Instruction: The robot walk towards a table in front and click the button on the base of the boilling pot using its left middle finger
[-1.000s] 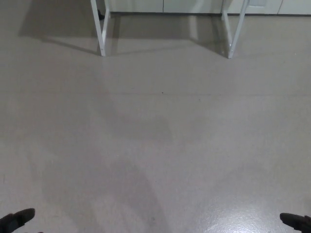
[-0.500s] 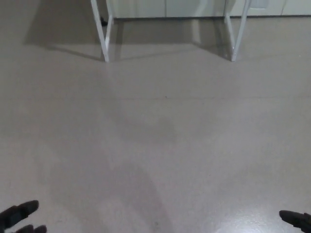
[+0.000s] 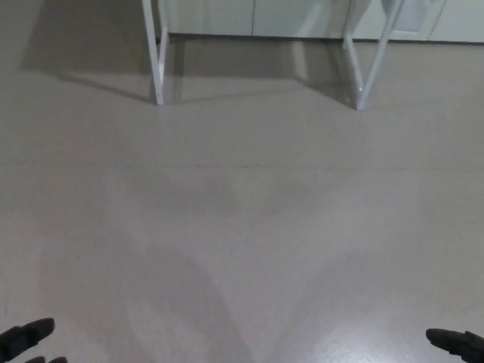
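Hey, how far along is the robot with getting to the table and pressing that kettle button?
Early stage. Nothing looks done: only the white table legs show at the top, with open floor in front of them. In hand is the walk: the left hand and right hand hang low at the bottom corners. Left: reaching the table and pressing the button, neither pot nor button being visible.

A smooth, pale beige floor [image 3: 249, 227] fills nearly the whole view, with soft grey shadows fanning across it and a glossy patch near the lower right. A faint thin seam runs across it at mid height. Along the top edge, a white cabinet front [image 3: 227, 15] meets the floor.
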You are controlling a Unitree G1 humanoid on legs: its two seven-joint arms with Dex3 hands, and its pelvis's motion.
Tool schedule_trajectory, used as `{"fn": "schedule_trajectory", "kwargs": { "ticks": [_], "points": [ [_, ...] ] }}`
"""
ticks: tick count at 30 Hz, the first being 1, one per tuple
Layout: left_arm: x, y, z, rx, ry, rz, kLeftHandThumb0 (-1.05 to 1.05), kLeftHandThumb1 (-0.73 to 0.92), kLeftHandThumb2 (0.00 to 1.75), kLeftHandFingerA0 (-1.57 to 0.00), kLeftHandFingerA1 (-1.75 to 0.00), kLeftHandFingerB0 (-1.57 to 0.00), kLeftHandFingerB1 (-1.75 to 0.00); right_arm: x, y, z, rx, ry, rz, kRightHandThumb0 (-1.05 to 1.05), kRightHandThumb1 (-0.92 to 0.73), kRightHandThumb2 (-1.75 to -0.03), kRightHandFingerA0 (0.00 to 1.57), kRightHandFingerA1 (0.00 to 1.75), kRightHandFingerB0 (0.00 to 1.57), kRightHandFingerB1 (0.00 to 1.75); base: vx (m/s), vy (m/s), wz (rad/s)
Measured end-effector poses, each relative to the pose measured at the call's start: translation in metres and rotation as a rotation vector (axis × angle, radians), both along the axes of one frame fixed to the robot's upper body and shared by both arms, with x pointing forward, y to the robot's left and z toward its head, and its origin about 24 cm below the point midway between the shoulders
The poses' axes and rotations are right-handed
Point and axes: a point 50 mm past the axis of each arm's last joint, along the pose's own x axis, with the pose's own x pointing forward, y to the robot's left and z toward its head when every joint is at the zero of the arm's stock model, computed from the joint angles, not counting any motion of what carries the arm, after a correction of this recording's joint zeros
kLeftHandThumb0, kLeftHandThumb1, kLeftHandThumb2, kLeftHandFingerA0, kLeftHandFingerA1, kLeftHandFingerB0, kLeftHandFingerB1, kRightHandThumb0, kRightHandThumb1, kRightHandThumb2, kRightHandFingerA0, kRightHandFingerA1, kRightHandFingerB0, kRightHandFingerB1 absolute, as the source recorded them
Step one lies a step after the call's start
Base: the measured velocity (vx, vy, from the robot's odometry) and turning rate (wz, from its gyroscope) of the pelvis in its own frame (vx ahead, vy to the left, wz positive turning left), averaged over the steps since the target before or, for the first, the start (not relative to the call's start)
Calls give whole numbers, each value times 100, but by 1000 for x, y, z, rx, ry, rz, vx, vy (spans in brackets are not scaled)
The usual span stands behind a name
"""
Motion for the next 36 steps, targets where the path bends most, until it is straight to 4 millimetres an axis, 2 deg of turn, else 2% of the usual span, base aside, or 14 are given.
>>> {"fn": "schedule_trajectory", "kwargs": {
  "ticks": [9,12,17,28,29,36],
  "points": [
    [-5,-1,-2,1,9,-4,-29,55,61,-23,-41,-19,-34,-2,1,-2,-11,10,10,-45,-45,-72,56,54,31,45,218,-175,16],
    [-2,-6,-2,-10,-2,-11,-28,55,60,-24,-41,-20,-34,1,-7,3,-46,-2,18,-45,-46,-73,57,55,31,45,356,-226,12],
    [-4,-8,-4,-11,2,-9,-27,57,61,-23,-41,-19,-33,0,-7,2,-57,7,32,-46,-48,-75,56,55,30,45,166,-121,1],
    [-6,-7,-4,9,6,-17,-27,55,61,-26,-43,-21,-35,-2,-3,-1,-71,25,65,-47,-49,-75,60,56,31,46,201,95,-2],
    [-7,-6,-4,13,10,-17,-27,54,61,-27,-43,-22,-35,-2,-2,-2,-71,26,67,-40,-59,-57,65,46,35,36,120,65,7],
    [-9,-7,-6,29,20,-17,-29,54,62,-27,-44,-22,-36,-4,-3,-3,-73,35,66,-39,-60,-58,64,45,34,35,136,-77,8]
  ]
}}
